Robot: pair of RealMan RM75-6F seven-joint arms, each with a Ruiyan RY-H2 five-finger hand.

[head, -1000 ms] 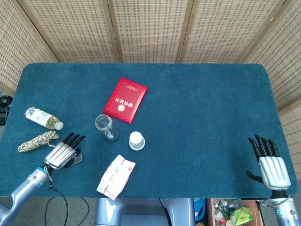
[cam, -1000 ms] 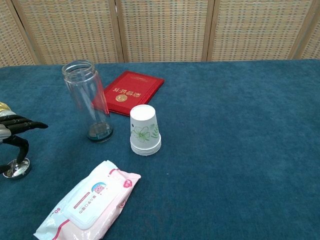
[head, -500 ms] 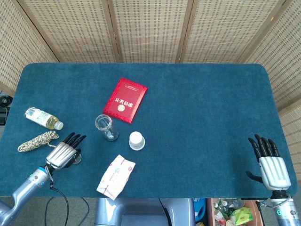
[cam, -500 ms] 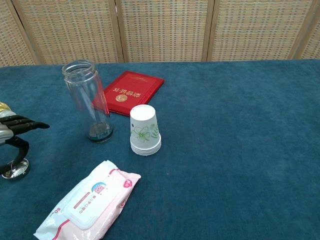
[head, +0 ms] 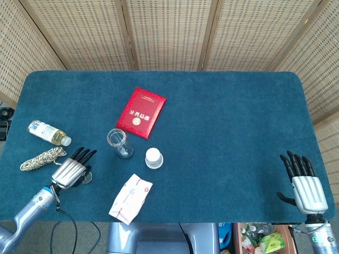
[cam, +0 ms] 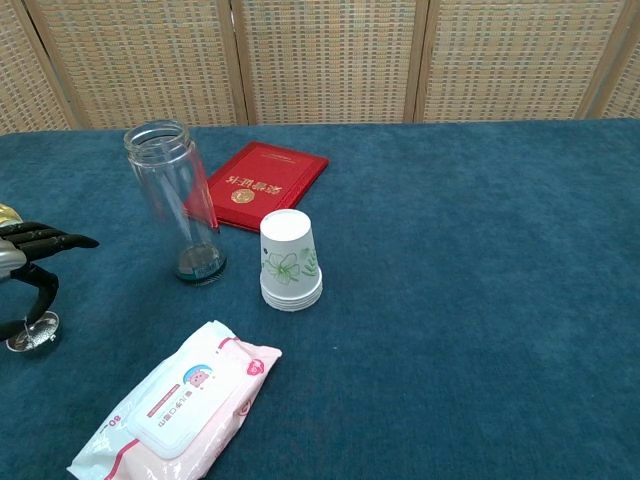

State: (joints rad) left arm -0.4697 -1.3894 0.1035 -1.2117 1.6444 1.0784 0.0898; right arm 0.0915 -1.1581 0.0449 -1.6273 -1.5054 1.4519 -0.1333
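Blue table (head: 222,132) held jar (cam: 175,205), cups (cam: 290,262), wipes (cam: 175,400); left hand (head: 68,172) pinched metal lid (cam: 32,334), right hand (head: 304,185) spread, holding nothing.

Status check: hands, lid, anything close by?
Left hand over small metal lid, grip unclear. Right hand open, idle. Rope coil beside left hand.

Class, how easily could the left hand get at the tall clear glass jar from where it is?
Probably easily: the left hand lies just left of the tall clear glass jar, with only bare blue tablecloth between them.
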